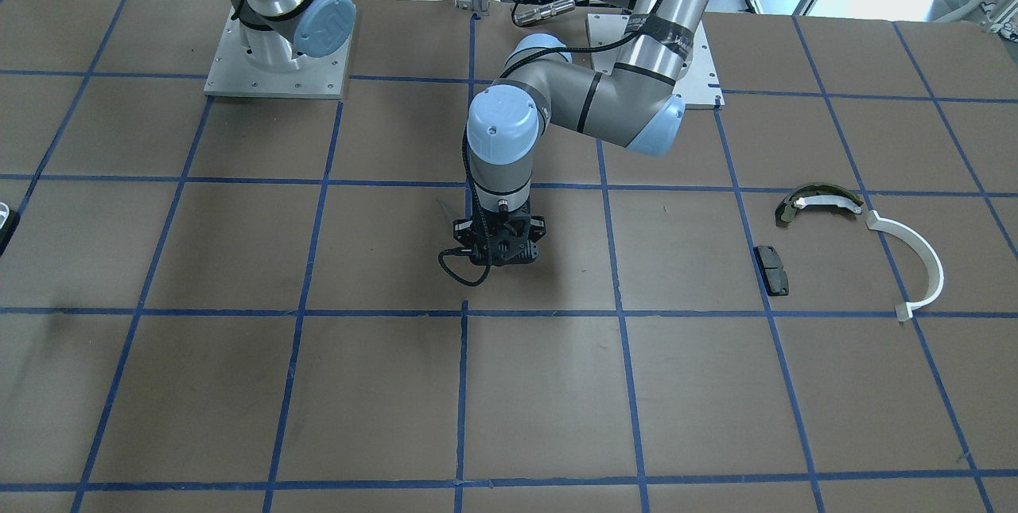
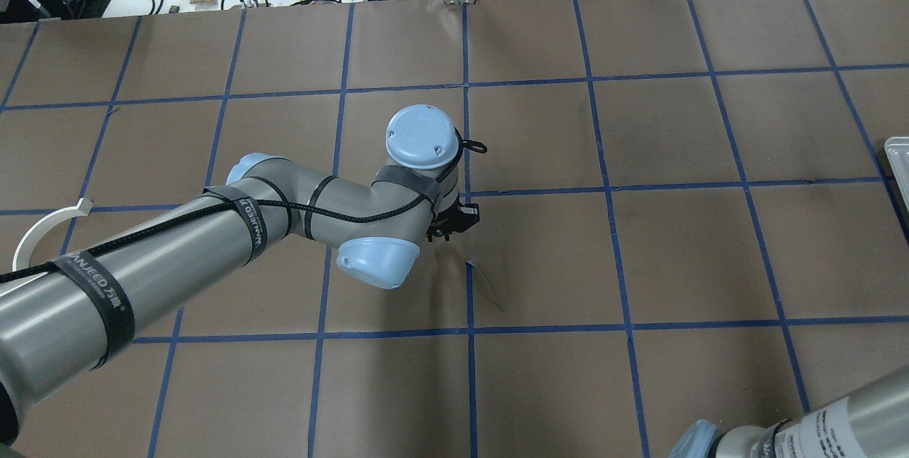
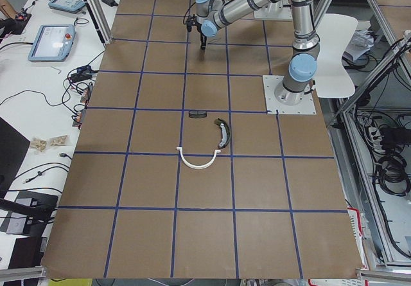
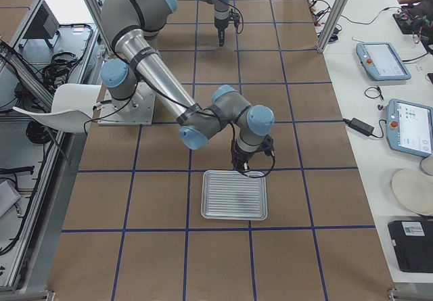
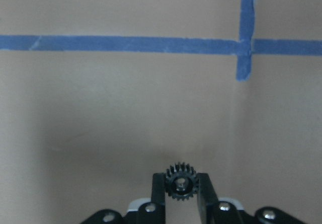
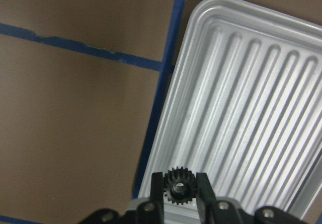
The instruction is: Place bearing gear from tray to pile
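My left gripper (image 5: 181,182) is shut on a small black bearing gear (image 5: 180,180) and holds it above the bare table near its middle (image 1: 499,257), well away from the pile. The pile lies on the robot's left side: an olive-green curved shoe (image 1: 819,201), a long white arc (image 1: 916,262) and a small black pad (image 1: 771,270). My right gripper (image 6: 177,188) is shut on a second black gear (image 6: 176,185) over the near edge of the ribbed metal tray (image 6: 251,108). The tray also shows in the exterior right view (image 4: 235,195).
Blue tape lines grid the brown table. The two arm base plates (image 1: 277,68) stand at the robot's side. Tablets and cables lie on the white bench (image 4: 379,78) beyond the table. A white chair (image 4: 67,105) stands behind the robot.
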Available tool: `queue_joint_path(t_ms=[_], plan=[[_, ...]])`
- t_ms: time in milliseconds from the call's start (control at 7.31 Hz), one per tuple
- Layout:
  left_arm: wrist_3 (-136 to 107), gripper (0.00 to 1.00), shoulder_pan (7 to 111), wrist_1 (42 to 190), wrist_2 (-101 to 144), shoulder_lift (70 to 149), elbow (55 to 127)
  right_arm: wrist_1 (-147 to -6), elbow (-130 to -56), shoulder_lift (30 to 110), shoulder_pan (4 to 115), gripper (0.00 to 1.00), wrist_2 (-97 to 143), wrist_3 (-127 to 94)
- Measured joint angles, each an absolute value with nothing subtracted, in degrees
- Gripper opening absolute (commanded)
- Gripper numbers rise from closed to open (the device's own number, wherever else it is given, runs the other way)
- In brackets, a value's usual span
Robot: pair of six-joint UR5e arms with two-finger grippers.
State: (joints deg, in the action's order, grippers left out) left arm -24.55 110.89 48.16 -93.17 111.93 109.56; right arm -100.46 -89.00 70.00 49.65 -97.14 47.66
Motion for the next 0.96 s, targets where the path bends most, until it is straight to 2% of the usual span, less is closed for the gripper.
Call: queue_joint_path(t_ms=[411,958], plan=[[-13.82,0.0,97.53,53.78,-95.64,107.78,109.96,-89.14,-90.02,77.4,61.67,0.0,-90.77,21.99],[19.52,0.0,71.5,54.87,-100.7,105.47,114.68,-92.04,-90.71,78.01,85.59,0.0,-83.57,-13.81]])
